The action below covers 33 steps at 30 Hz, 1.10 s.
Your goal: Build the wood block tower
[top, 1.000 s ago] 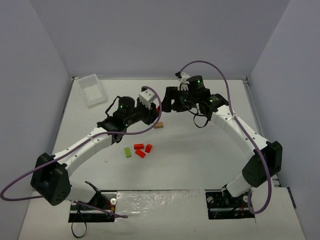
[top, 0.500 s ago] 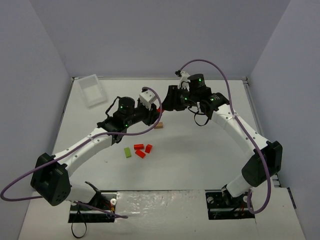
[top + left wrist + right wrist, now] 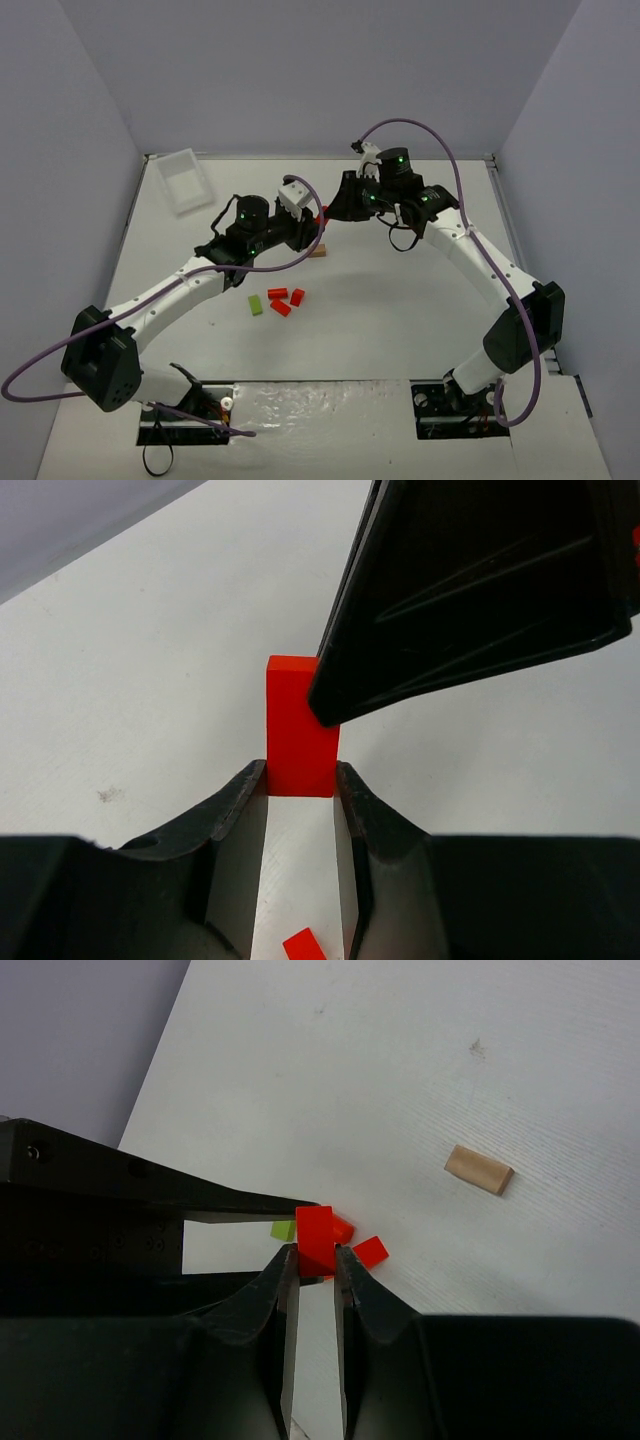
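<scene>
White bench floors a pale-walled booth, and the tower is not yet begun. A tan block (image 3: 317, 251) lies flat near the middle of the top view. A green block (image 3: 256, 304) and three red pieces (image 3: 278, 294) sit in a loose cluster to its lower left. All are well apart from the clear tray (image 3: 186, 180) at upper left.

The step in hand looks like a handover in the air, above the tan block. The left hand (image 3: 300, 776) is clamped on the near end of a red block (image 3: 298, 720). The right hand (image 3: 314, 1254) is closed on that same block from the opposite side, its fingers lapping over the far end.

With both hands gripping one small piece, the release order matters. The left hand should open only a little, and slowly, so its pads let go without dragging the block askew. It should then back straight out along the block's length, not sideways. The right hand's hold seems to cover only part of the block, so a twist could pivot it. After that comes a level descent onto the tan block, squared to its edges.
</scene>
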{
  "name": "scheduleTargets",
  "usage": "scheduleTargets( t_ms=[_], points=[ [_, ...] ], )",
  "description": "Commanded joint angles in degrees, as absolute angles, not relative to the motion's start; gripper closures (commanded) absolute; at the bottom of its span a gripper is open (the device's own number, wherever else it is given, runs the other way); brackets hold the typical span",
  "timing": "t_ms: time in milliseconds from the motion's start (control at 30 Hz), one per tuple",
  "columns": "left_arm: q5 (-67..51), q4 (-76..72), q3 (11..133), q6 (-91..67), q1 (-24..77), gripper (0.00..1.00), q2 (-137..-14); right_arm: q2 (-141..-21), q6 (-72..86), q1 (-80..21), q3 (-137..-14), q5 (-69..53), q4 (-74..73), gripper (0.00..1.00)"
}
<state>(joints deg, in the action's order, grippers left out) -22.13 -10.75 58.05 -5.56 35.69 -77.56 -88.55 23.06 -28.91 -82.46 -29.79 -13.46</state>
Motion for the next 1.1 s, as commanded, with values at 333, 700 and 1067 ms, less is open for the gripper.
scheduleTargets(
  t_ms=[333,700,1067],
  points=[
    [-8.7,-12.1,52.5,-13.2,36.3,0.12,-69.1,-85.0,17.1,-34.1,-81.5,-12.5,-9.4,1.0],
    [23.3,30.7,53.6,-29.6,33.0,0.03,-52.8,-94.0,19.8,-45.2,-80.7,15.4,-6.1,1.0],
    [21.9,37.0,42.4,-34.5,26.5,0.03,-40.6,-101.4,23.9,-48.4,-77.6,25.8,3.1,1.0]
  ],
)
